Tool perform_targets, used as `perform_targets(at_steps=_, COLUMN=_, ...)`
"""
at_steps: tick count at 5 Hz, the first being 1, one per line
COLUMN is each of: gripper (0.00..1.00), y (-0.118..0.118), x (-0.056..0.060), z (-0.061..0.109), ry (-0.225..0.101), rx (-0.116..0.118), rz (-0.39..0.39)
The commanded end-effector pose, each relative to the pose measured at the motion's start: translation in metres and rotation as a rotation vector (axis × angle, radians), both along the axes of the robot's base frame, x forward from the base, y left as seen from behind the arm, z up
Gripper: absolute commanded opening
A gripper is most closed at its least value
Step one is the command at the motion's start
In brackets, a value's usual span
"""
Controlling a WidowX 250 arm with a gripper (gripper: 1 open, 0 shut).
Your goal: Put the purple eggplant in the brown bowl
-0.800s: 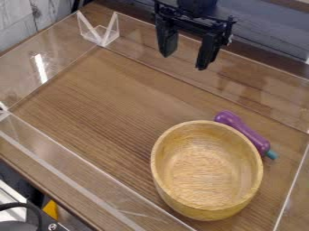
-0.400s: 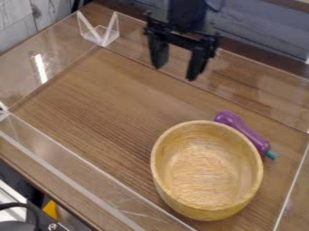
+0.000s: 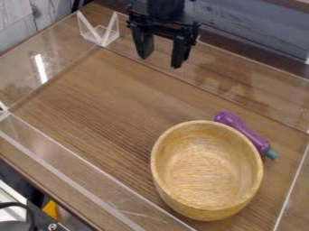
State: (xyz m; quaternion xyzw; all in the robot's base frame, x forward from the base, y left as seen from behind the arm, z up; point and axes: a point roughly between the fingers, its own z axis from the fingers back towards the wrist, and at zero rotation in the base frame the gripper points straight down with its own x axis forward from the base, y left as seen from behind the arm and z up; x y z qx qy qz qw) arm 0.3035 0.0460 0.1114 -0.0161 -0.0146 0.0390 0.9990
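Note:
The purple eggplant (image 3: 245,133) lies on the wooden table just behind the right side of the brown bowl, its teal stem tip toward the lower right. The brown bowl (image 3: 207,169), wide and light tan with a thick rim, sits at the lower right with nothing inside. My gripper (image 3: 162,50) hangs at the top centre, pointing down, its black fingers (image 3: 180,54) spread apart with nothing between them. It is well away from both the eggplant and the bowl, up and to their left.
Clear plastic walls (image 3: 49,68) fence the wooden table (image 3: 97,108) on all sides. A small clear triangular stand (image 3: 98,30) sits at the back left, close to the gripper's left side.
The open gripper has moved leftward and slightly back along the far edge of the table. The eggplant and the bowl have not moved.

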Motion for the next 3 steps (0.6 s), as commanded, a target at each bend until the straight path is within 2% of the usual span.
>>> perform_targets(at_steps=1, gripper=1.00, y=0.0062, x=0.0062, z=0.0274, ry=-0.125, rx=0.019, rz=0.000)
perform_targets(at_steps=3, gripper=1.00, y=0.0127, x=0.0119, z=0.0279, ry=-0.178, rx=0.029, rz=0.001)
